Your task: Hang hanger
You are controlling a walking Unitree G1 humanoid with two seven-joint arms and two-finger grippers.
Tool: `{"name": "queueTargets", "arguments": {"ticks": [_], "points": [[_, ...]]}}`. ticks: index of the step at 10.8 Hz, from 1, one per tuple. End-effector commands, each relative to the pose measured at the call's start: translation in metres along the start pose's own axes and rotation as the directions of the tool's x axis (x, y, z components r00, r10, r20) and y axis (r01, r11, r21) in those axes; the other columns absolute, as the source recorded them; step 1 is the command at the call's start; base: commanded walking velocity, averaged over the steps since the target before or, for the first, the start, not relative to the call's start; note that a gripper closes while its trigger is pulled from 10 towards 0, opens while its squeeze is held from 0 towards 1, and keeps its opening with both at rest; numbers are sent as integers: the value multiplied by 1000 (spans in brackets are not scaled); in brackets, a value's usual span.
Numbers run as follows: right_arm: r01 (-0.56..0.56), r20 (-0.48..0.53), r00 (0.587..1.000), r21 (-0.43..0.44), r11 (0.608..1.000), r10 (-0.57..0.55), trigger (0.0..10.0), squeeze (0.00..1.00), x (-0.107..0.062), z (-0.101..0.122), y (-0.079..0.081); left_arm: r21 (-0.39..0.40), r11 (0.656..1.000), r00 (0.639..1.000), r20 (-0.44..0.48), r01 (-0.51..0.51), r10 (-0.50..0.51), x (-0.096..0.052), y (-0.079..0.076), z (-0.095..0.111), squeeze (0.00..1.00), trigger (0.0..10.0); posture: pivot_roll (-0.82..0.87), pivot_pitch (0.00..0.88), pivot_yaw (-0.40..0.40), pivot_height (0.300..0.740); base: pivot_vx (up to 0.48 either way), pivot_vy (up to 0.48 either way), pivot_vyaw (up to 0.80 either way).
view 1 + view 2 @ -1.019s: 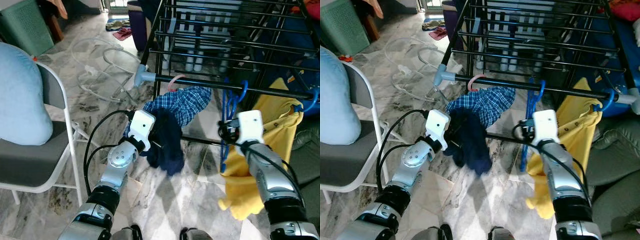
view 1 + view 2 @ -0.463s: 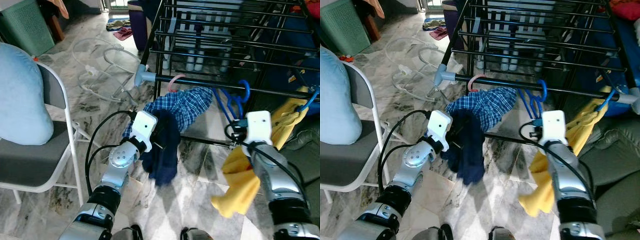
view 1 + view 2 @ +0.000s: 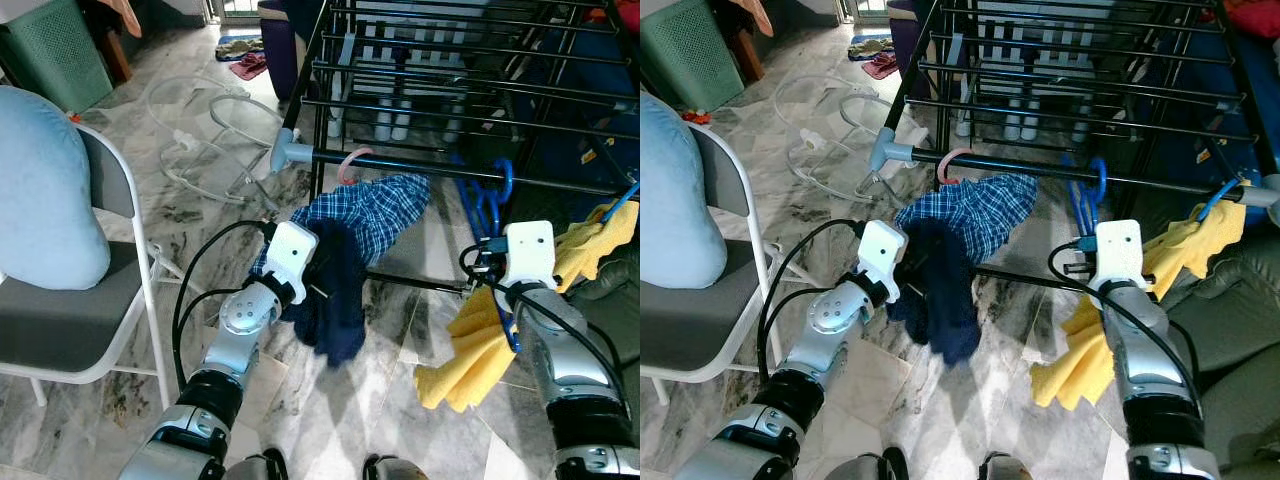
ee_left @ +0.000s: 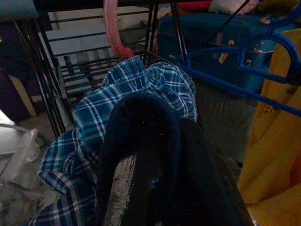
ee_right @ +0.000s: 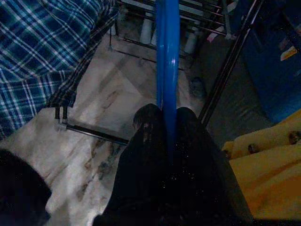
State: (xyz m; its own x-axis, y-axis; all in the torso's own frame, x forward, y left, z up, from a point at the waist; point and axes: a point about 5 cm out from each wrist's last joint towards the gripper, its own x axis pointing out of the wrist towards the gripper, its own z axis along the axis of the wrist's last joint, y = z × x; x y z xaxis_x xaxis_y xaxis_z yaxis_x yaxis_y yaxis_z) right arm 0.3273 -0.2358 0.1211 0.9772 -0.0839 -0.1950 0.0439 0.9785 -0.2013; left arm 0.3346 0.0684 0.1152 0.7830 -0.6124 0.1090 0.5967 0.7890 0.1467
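The right end effector (image 5: 167, 117) has its two black fingers pressed together on the blue hanger (image 5: 167, 56). The hanger's hook (image 3: 500, 178) sits over the black front rail (image 3: 400, 164) of the drying rack (image 3: 420, 80). A yellow shirt (image 3: 475, 345) hangs beside the right arm. The shirt hangs from a second blue hanger (image 3: 622, 204) near the right end of the rail.

The left end effector (image 4: 155, 155) is wrapped in a dark blue cloth (image 3: 335, 290). I cannot tell if its fingers are spread or pressed together. The cloth hangs down toward the marble floor (image 3: 340, 410).

A blue checked shirt (image 3: 365, 210) hangs just behind the dark cloth. It is on a pink hanger (image 3: 350, 163), which is hooked on the same rail, near the rail's grey end cap (image 3: 285, 153).

A green basket (image 3: 50, 50) stands far back on the left. What is in it cannot be seen. A big blue bin (image 4: 211, 52) stands behind the rack.

On the left is a folding chair (image 3: 110, 300) with a light blue cushion (image 3: 45, 200) on it. Clear hangers (image 3: 200, 130) lie on the floor near the rack.
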Motion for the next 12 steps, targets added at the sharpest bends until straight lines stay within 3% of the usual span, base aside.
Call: {"name": "queueTargets", "arguments": {"ticks": [1, 3, 4, 5, 8, 12], "points": [[7, -26, 1000, 5, 1000, -7, 0, 0, 0, -6, -3, 17, 1000, 1000, 9, 18, -18, 4, 0, 5, 0, 10000, -251, 134, 56, 740, 0, 0, 0], [15, 3, 1000, 2, 1000, -15, 0, 0, 0, -1, -5, 8, 1000, 1000, 0, -3, 3, 4, 1, 4, 0, 10000, -251, 134, 49, 740, 0, 0, 0], [11, 104, 994, 17, 1000, -13, 3255, 0, -3, 14, -3, 39, 997, 997, -26, -67, 68, 5, 3, 1, 0, 10000, -252, 131, 47, 740, 0, 0, 0], [22, 200, 979, 42, 999, -30, 10000, 0, -12, 24, -1, 45, 995, 994, -59, -86, 89, 6, 2, -3, 0, 10000, -252, 130, 46, 740, 0, 0, 0], [42, 280, 958, 76, 996, -61, 10000, 0, -41, 17, 6, 62, 994, 994, -57, -92, 96, 6, 0, -4, 0, 10000, -262, 129, 51, 740, 0, 0, 0], [40, 256, 964, 109, 993, -67, 10000, 0, -53, 5, 15, 66, 995, 995, -60, -78, 82, 12, -4, -3, 0, 10000, -282, 123, 57, 740, -302, 0, 0]]}}
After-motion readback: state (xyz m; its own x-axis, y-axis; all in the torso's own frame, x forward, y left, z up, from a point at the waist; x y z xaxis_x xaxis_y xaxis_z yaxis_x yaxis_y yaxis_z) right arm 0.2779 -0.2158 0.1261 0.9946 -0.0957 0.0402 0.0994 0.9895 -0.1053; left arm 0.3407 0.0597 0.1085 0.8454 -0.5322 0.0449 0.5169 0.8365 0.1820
